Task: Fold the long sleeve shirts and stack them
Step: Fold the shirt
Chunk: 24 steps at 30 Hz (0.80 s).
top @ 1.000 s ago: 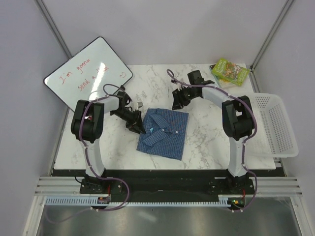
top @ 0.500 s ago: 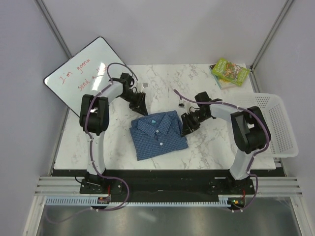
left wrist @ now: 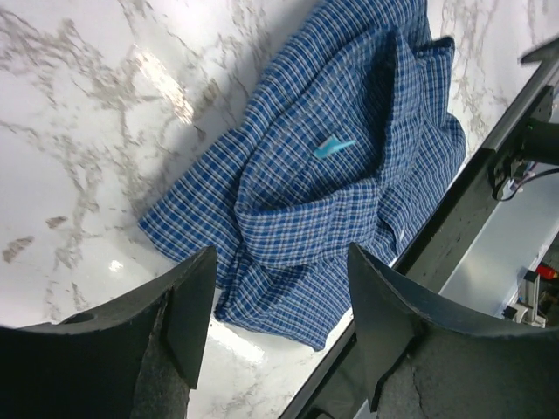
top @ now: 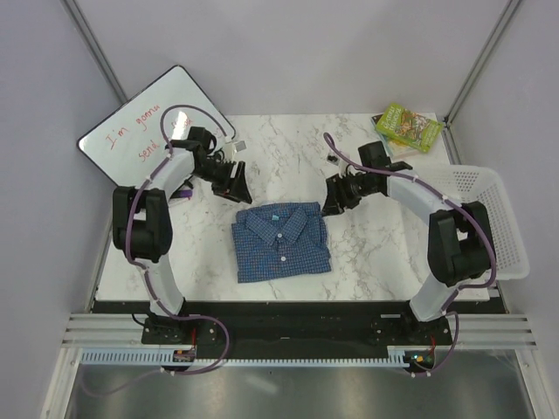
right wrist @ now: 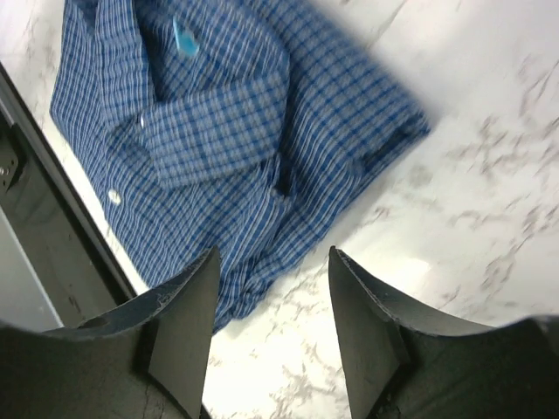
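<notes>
Marble bench point(top: 376, 253), blue checked shirt point(top: 281, 242) folded loosely; left pincer point(top: 236, 185) and right pincer point(top: 333, 202) wide, empty. Sloppy regrab could unfold it.

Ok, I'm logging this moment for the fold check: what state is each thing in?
shirt: folded into a rectangle, lying flat, collar up.
left claw: open, holding nothing.
right claw: open, holding nothing.
basket: empty.
whiteboard: written on in red.
</notes>
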Each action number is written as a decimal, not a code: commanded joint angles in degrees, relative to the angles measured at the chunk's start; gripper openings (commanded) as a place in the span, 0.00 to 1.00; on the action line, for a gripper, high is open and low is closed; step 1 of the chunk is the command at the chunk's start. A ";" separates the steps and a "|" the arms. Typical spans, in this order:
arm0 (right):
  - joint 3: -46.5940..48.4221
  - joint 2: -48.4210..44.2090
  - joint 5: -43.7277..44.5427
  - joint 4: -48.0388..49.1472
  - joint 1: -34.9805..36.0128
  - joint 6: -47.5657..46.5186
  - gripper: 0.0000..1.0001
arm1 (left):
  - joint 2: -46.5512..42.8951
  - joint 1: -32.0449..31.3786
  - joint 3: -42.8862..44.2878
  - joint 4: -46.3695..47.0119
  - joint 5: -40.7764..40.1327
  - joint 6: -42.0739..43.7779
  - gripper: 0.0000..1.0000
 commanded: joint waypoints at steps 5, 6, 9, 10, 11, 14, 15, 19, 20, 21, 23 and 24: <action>11.89 9.90 -0.01 0.00 1.65 -1.56 0.59 | -1.82 -0.56 -5.94 -1.45 3.12 4.82 0.65; 12.42 10.60 -0.01 -0.79 1.91 -2.60 0.59 | -1.73 -0.56 -6.03 -1.45 3.12 5.00 0.65; 14.01 12.45 -0.18 -3.25 2.88 -5.68 0.58 | -1.64 -0.56 -6.82 -1.54 2.07 5.53 0.65; 14.53 13.06 -0.27 -4.39 3.32 -6.30 0.58 | -1.56 -0.56 -7.00 -1.71 1.98 5.96 0.63; 14.80 13.50 -0.19 -5.01 3.67 -7.61 0.57 | -1.55 -0.56 -7.34 -2.06 1.89 6.23 0.63; 15.50 15.00 0.08 -6.86 4.29 -9.03 0.58 | -1.12 -0.56 -8.05 -3.38 0.40 7.29 0.62; 15.85 15.70 0.25 -7.38 4.29 -9.29 0.58 | -0.77 -0.56 -8.14 -3.82 0.05 7.81 0.62; 16.73 16.76 0.52 -8.27 4.90 -9.91 0.58 | -1.03 -0.56 -9.02 -3.91 -2.24 8.43 0.65; 16.64 16.76 0.78 -8.27 5.17 -10.00 0.57 | -1.03 -0.56 -9.02 -3.82 -2.50 8.34 0.66; 16.99 17.19 0.95 -8.35 5.25 -10.00 0.57 | -0.94 -0.56 -9.11 -3.82 -2.85 8.17 0.66; 17.61 17.72 1.13 -9.05 5.43 -10.26 0.55 | -0.94 -0.56 -8.84 -3.82 -3.82 8.08 0.66; 18.13 17.99 0.87 -9.84 5.52 -10.87 0.53 | -0.94 -0.56 -8.84 -3.82 -4.08 8.08 0.66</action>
